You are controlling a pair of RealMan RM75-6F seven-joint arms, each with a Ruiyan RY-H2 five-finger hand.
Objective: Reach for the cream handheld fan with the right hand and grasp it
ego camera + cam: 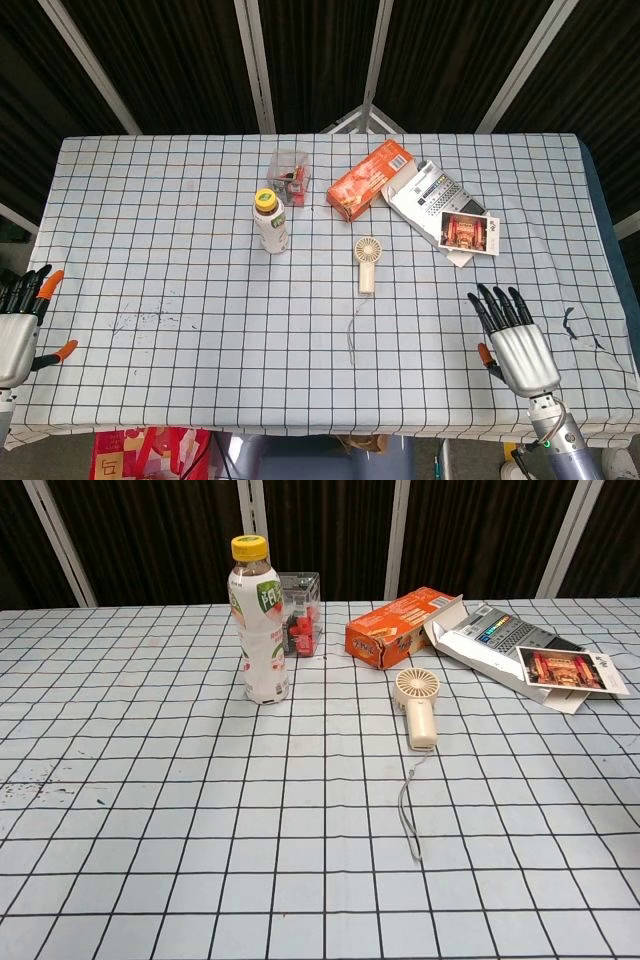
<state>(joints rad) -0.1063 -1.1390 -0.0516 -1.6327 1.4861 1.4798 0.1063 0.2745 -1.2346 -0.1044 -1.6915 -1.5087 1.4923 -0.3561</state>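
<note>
Fingers point(498, 305) of the right hand point(515, 343) are spread and hold nothing, low at the frame's right, well apart from the cream fan point(368, 262). That fan lies flat mid-worktop point(180, 270), its cord point(352, 325) trailing toward the near edge. At the lower left, the left hand point(18, 325) hovers with fingers apart, empty.

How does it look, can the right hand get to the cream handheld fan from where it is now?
Probably yes. The right hand hovers open at the near edge, and only bare checked cloth lies between it and the cream handheld fan; bottle and boxes stand beyond.
</note>
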